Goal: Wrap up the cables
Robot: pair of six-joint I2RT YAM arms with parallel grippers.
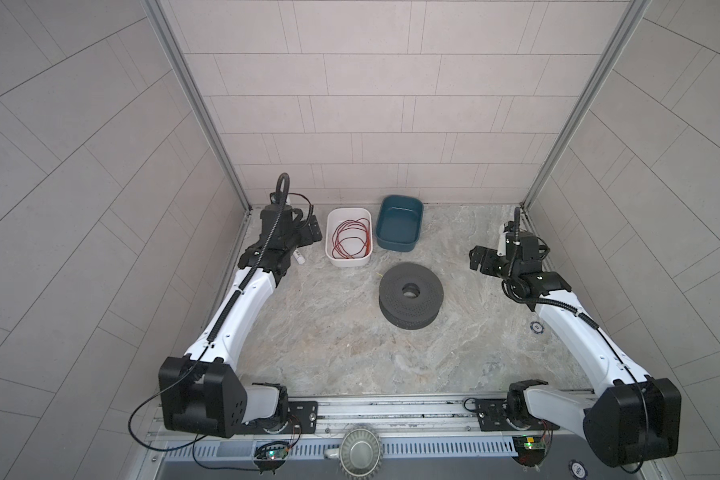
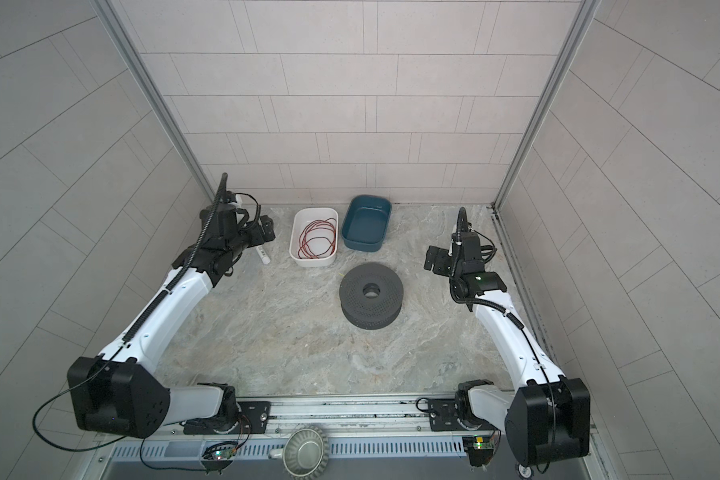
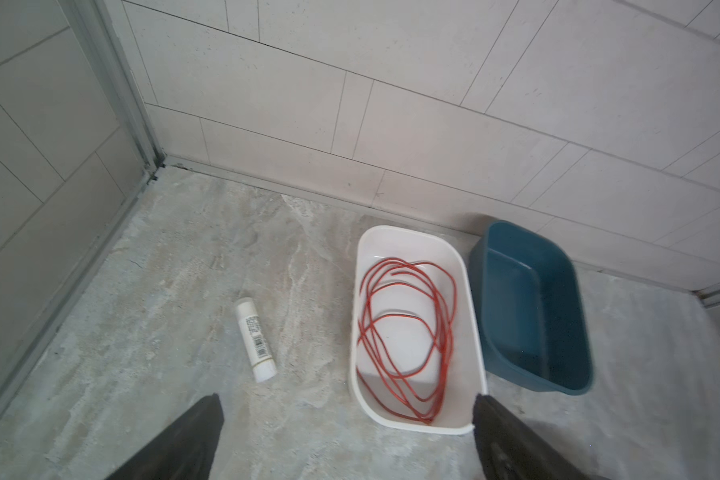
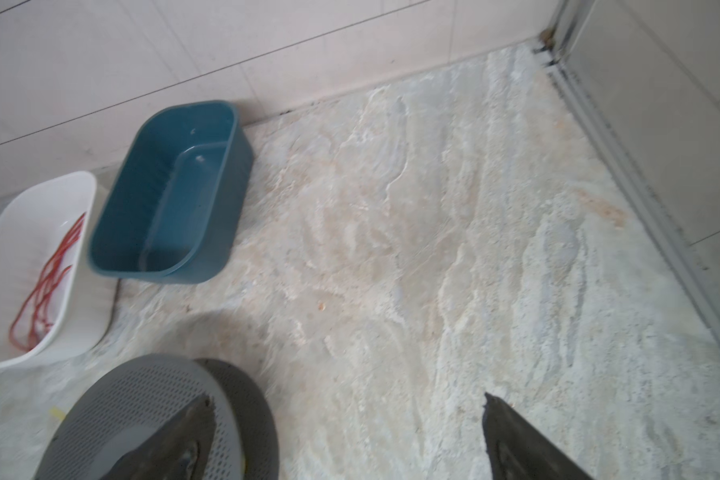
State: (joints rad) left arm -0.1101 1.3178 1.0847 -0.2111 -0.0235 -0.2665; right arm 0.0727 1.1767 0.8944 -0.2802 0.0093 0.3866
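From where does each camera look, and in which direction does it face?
Top views: high above the base, looking down on the table; the arms show.
Left wrist: behind the left gripper, facing the white bin; fingertips show.
Right wrist: behind the right gripper, facing the blue bin; fingertips show.
Shared: both wrist views show both bins.

White arms with black joints and ribbed black hoses.

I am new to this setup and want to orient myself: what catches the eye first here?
The dark grey spool lies flat in the middle of the table. Behind it stand a white tub holding loose red wire and an empty blue tub. The left gripper and the right gripper hang open at the sides.
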